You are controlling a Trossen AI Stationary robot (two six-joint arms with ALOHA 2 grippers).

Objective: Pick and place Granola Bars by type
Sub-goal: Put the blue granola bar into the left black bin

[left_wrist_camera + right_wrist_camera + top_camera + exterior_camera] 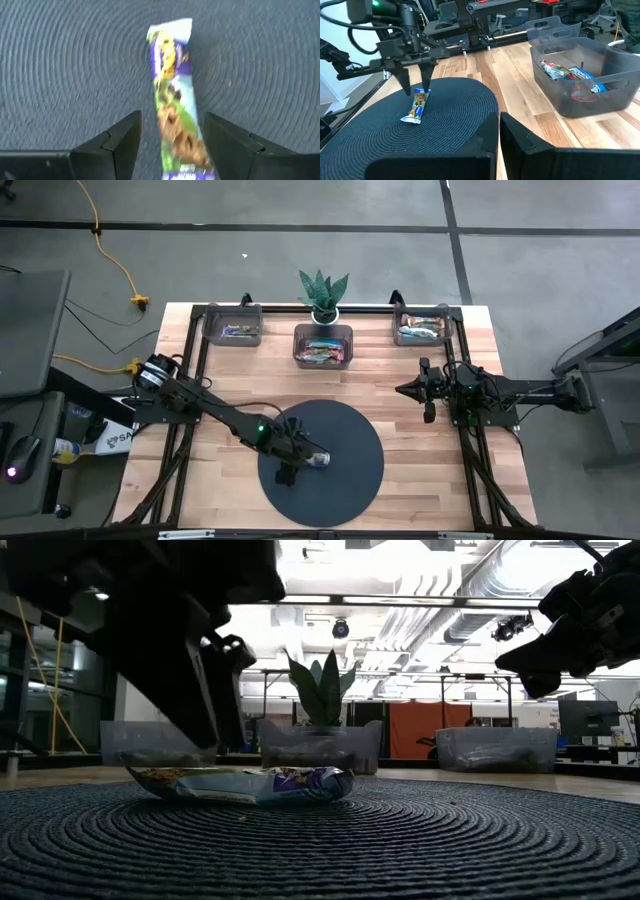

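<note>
One granola bar (175, 95) in a purple, green and white wrapper lies flat on the round dark mat (350, 430), near the mat's middle. My left gripper (170, 135) slants down over it and is open. One finger stands on each side of the bar's near end (421, 95), and I see no touch. The bar also shows in the low view (245, 783), with the dark fingers (212, 705) above it. My right gripper (405, 390) waits shut at the table's right side, above the wood and away from the mat.
Three clear grey bins with bars in them stand along the far edge: left (232, 328), middle (323, 345) and right (422, 328). A potted plant (324, 295) stands behind the middle bin. Black frame rails (470, 450) run along the table's sides.
</note>
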